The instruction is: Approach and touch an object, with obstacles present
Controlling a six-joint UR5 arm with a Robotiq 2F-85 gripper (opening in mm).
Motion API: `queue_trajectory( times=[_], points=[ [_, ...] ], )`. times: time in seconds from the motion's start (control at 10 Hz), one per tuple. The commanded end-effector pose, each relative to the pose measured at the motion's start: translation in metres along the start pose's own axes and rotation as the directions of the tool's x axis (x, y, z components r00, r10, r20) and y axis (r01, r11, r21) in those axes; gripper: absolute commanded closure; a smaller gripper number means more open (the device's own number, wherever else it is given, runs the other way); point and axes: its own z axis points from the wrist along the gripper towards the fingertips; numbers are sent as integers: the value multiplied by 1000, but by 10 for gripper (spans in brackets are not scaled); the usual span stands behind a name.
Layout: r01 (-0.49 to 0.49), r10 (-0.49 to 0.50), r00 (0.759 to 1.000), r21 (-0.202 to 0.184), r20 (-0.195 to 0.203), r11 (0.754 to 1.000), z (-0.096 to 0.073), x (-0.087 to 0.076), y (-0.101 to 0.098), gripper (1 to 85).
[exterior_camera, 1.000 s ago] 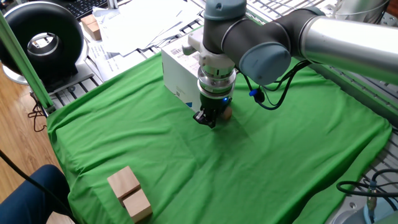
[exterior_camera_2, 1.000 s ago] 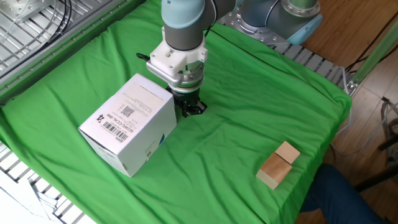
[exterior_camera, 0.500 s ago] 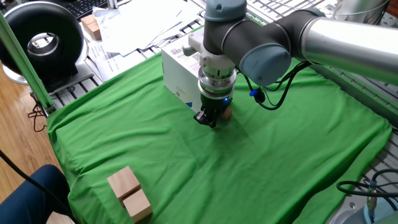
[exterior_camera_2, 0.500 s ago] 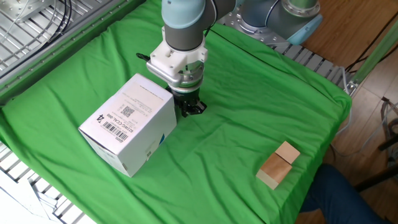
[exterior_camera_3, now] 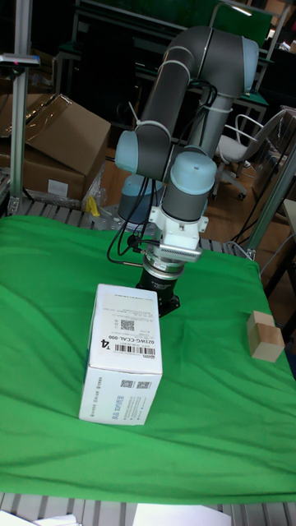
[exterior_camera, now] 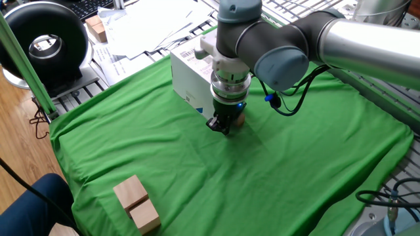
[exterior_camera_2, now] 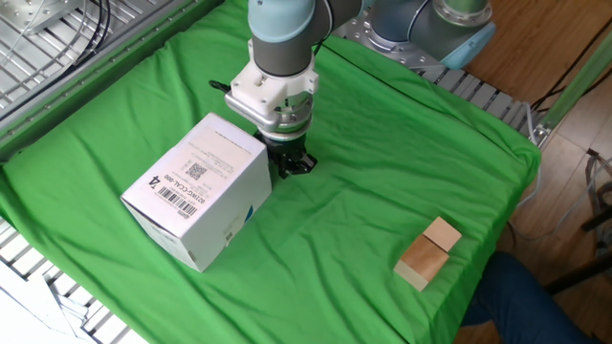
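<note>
The object, a tiny light-brown cube [exterior_camera: 240,120], peeks out on the green cloth just right of my gripper [exterior_camera: 219,124], touching it or nearly so. In the other fixed view and the tall fixed view the cube is hidden behind the gripper [exterior_camera_2: 295,166] [exterior_camera_3: 167,304]. The black fingers look shut with nothing between them, tips down at the cloth. The obstacle, a large white box [exterior_camera: 187,82] [exterior_camera_2: 196,196] [exterior_camera_3: 122,353] with a barcode label, stands right next to the gripper.
Two pale wooden blocks [exterior_camera: 136,203] [exterior_camera_2: 428,252] [exterior_camera_3: 265,335] lie side by side near one edge of the green cloth [exterior_camera: 295,164]. Papers [exterior_camera: 151,23] and a black round device [exterior_camera: 44,42] sit beyond the cloth's far edge.
The gripper and wrist have shifted very slightly to the right in one fixed view. The box and blocks have not moved.
</note>
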Motion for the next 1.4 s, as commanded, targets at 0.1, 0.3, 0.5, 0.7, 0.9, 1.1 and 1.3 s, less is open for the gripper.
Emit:
queue_trajectory(
  times=[0.1,0.3,0.5,0.7,0.9,1.1,1.3],
  points=[
    [1,-1,1000,-12,7,1000,0,0,-4,833],
    [4,-4,1000,-12,7,1000,-1,1,-6,833],
    [12,-12,1000,-12,9,1000,-1,2,-9,833],
    [18,-18,1000,-12,10,1000,-1,2,-13,833],
    [24,-24,1000,-14,10,1000,-1,3,-16,833],
    [35,-35,999,-15,13,999,0,4,-21,833],
    [46,-45,999,-18,15,999,0,5,-27,833]
  ],
)
